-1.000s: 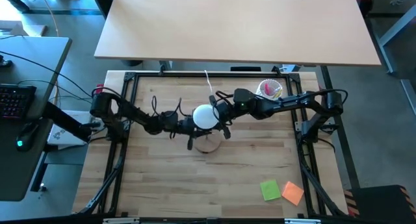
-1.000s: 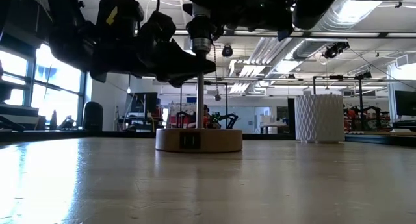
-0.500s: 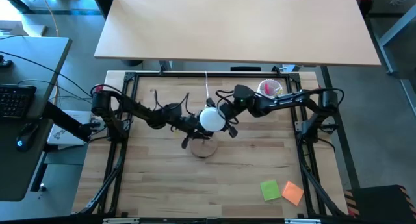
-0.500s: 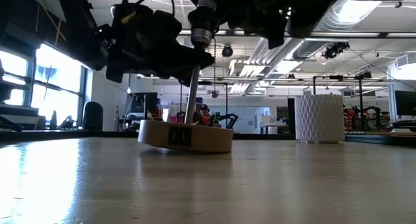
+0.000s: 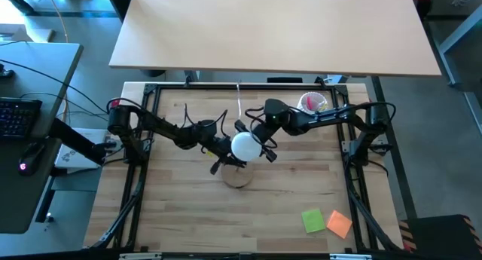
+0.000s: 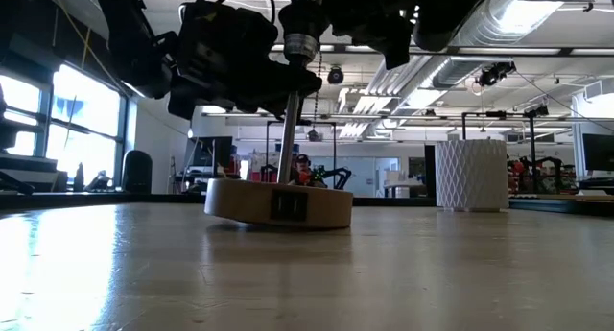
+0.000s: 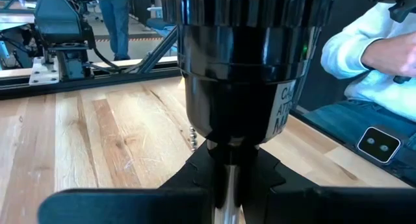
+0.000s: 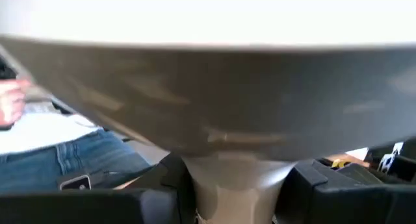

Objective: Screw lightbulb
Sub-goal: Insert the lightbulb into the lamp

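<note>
The lamp has a round wooden base, a thin metal stem and a black socket. It stands tilted in the low view, the base's left edge raised off the table. The white lightbulb sits on top of the socket. My left gripper comes in from the table's left and is shut on the stem. My right gripper comes in from the right and is shut on the bulb below its globe. My left gripper pinches the metal stem between its two fingers, just under the black socket. The fingers come about level from the table's left and lie across the stem. The lamp leans in the hold, its base tilted. My right gripper pinches the bulb's tapering neck between its two fingers, right under the globe. It comes about level from the table's right. The bulb stands on the socket, globe up.
A white ribbed cup with pink items stands at the far right, behind my right arm. Green and orange notes lie near the front right. A white cord runs to the far edge. A seated person is beyond the table.
The lamp base lay flat on the table and now stands tilted, one edge raised. Both wrists have turned. Bulb and lamp top have shifted a little toward the table's near edge. Both grippers have kept their holds.
</note>
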`<state>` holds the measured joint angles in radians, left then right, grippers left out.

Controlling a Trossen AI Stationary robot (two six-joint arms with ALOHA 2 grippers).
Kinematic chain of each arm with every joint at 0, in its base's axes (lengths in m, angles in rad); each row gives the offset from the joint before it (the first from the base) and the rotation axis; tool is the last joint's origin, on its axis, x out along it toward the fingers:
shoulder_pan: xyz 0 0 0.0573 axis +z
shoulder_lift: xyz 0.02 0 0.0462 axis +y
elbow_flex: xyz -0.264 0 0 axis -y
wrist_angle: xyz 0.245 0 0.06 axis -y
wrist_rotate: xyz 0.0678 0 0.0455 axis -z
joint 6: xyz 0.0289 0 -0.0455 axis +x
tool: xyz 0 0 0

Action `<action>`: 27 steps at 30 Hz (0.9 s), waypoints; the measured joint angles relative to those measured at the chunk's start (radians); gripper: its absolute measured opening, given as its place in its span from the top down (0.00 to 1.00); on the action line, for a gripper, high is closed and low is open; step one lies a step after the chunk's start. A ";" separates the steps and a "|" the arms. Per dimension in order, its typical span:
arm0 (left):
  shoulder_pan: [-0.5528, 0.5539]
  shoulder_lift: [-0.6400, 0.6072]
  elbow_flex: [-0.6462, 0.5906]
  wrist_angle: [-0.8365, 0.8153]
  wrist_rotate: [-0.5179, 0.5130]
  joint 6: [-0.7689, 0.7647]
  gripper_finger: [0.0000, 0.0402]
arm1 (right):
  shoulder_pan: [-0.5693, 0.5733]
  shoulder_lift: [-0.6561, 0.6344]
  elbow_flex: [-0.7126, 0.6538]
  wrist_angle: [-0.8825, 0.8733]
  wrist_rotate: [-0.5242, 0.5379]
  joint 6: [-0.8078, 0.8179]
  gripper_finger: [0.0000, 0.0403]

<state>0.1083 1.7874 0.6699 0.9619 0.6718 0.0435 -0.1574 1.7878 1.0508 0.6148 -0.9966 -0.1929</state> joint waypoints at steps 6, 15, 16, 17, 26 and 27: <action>-0.001 -0.001 0.001 -0.016 0.001 0.002 0.92 | 0.001 0.004 -0.002 -0.009 0.015 -0.005 0.57; -0.003 -0.004 -0.001 -0.037 -0.008 -0.013 0.92 | -0.016 -0.009 0.000 -0.025 0.046 0.063 0.54; -0.004 -0.005 -0.001 -0.037 -0.011 -0.013 0.92 | -0.021 -0.012 0.000 -0.026 0.044 0.064 0.54; -0.006 -0.005 -0.001 -0.038 -0.017 -0.014 0.92 | -0.027 -0.020 0.000 -0.042 0.046 0.066 0.54; -0.018 -0.005 -0.001 -0.053 -0.069 -0.014 0.92 | -0.050 -0.066 0.000 -0.120 0.050 0.051 0.54; -0.020 -0.005 -0.001 -0.053 -0.075 -0.014 0.92 | -0.050 -0.072 0.000 -0.127 0.051 0.039 0.54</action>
<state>0.0883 1.7821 0.6685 0.9085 0.5964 0.0299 -0.2077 1.7162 1.0512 0.4883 -0.9453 -0.1539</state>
